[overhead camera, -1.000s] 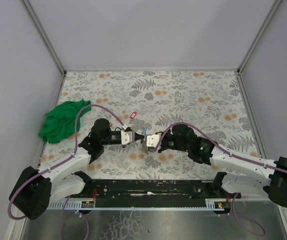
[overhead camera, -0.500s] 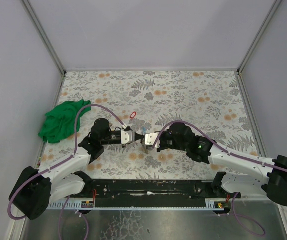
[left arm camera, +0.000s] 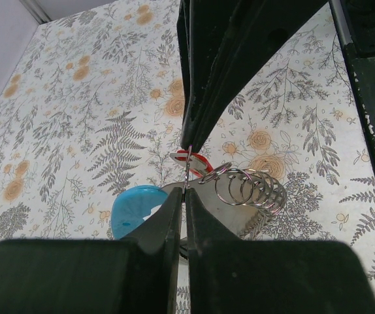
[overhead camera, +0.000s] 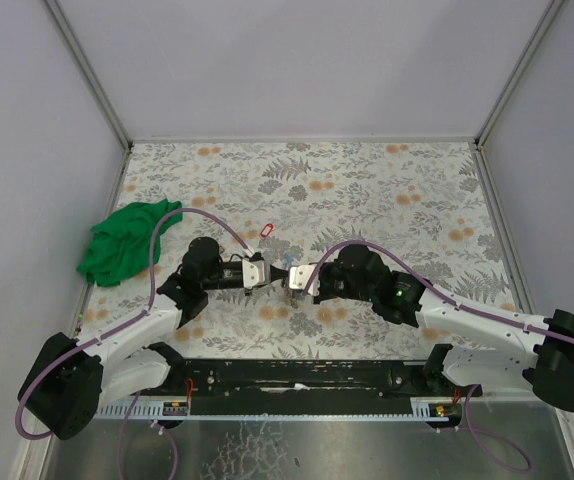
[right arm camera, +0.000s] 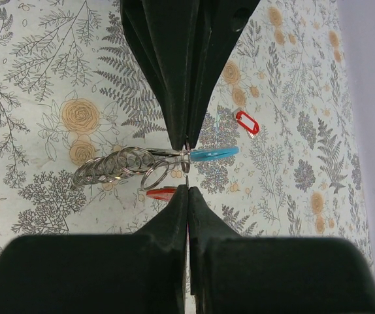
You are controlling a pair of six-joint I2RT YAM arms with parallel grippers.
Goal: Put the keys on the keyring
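Both arms meet over the middle of the desk [overhead camera: 397,200], fingertips nearly nose to nose. The left hand [overhead camera: 272,273] is pressed together on a thin bit of wire, and the right hand [overhead camera: 292,282] is pinched shut at pretty much the same spot. As far as I can tell it's the keyring [right arm camera: 210,154] they've both got, held up off the desk between them. Its light-blue part sticks out one side, a stack of small split rings [right arm camera: 112,167] hangs off the other, and a red tag [right arm camera: 161,193] dangles just under. Which exact strand each hand has, no idea, it's way too tiny.

I'd say this is mid-threading, with one key being worked onto the loop. It's not finished either: a red-tagged key [overhead camera: 267,231] lies loose on the desk just past the hands. The green cloth [overhead camera: 122,243] sits off to the left.

The next bit looks fiddly. One hand has to hold the loop steady while the other slides the key's little ring round the wire without dropping anything. Then someone's got to fetch the loose one.
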